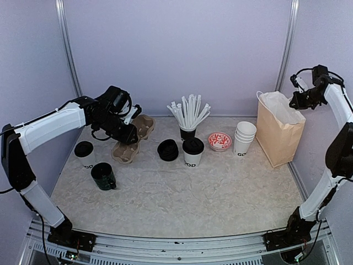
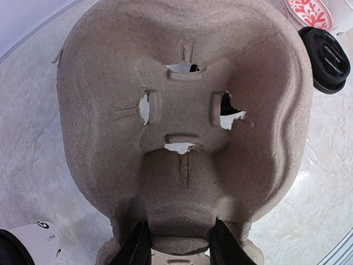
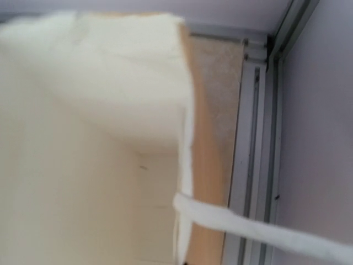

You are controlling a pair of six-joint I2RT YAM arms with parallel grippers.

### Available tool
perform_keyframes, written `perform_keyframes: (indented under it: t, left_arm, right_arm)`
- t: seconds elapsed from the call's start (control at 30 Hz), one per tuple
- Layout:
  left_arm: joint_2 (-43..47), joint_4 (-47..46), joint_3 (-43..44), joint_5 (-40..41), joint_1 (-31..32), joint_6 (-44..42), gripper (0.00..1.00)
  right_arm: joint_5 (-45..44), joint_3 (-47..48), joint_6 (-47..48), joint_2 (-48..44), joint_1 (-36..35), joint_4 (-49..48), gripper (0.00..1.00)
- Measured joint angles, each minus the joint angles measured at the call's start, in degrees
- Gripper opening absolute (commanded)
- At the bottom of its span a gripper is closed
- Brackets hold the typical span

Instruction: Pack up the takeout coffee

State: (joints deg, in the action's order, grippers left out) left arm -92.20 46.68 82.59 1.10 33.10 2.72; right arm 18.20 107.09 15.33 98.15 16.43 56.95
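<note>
- Counter (image 1: pixel 182 204): pale beige with a mottled, crinkled look. A metal rail (image 1: pixel 176 243) runs along its near edge by the arm bases.
- Room: plain lavender-grey walls (image 1: pixel 176 49) on three sides, with a metal post (image 1: pixel 67 44) in each back corner.
- We see the takeout coffee (image 1: pixel 193 152) upright near mid-counter, black lid on and black lettering near its base. It stands just in front of the black cup of straws (image 1: pixel 187 118), with the stack of black lids (image 1: pixel 167 150) just to its left. Neither hand touches it.
- Left hand (image 2: pixel 179 248): grasping the pulp cup carrier (image 1: pixel 132 138) by its narrow middle, with a finger (image 2: pixel 135 248) on each side of the bridge between its two halves. The carrier sits tilted at back left; we cannot tell whether its low end touches the counter.
- Right hand (image 1: pixel 295 100): clenched, up at the mouth of the brown paper bag (image 1: pixel 278 138), which stands at back right.
- Its wrist view looks into the bag's pale lining, and a white handle strap (image 3: pixel 248 226) crosses the lower corner. The fingers are out of that view, so we cannot tell whether they pinch the strap.
- A second lidded white cup (image 1: pixel 84 154) stands at far left, with the dark green mug (image 1: pixel 103 176) just in front of it.
- A red-patterned round dish (image 1: pixel 219 141) and a stack of white cups (image 1: pixel 244 138) sit between the coffee and the bag.
</note>
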Motion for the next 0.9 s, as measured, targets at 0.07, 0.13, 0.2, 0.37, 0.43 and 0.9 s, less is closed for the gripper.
perform_keyframes:
  t: [0.07,0.13,0.2,0.37,0.43,0.9]
  left_arm:
    - [0.13,0.26,0.83,-0.09,0.07,0.02,0.35]
    - [0.46,0.61,1.92,-0.24,0.13,0.04,0.35]
    - [0.98,1.38,3.23,-0.26,0.26,0.17,0.35]
    - [2.27,3.08,8.37,-0.26,1.42,0.42,0.35]
    - [2.71,3.30,10.19,-0.31,2.08,0.44,0.35]
    - [9.86,4.79,16.48,1.62,4.22,0.39,0.36]
  right_arm:
    - [0.57,0.00,0.02,-2.45,0.00,-0.02,0.00]
    - [1.60,0.13,0.09,-5.95,0.02,-0.09,0.00]
    - [2.93,0.72,0.22,-9.75,0.02,-0.35,0.00]
    - [10.75,3.72,1.86,-17.86,0.00,-0.63,0.00]
    - [14.99,5.11,2.86,-19.61,-0.42,-0.17,0.00]
    - [39.95,7.26,14.16,-25.09,-15.08,8.98,0.00]
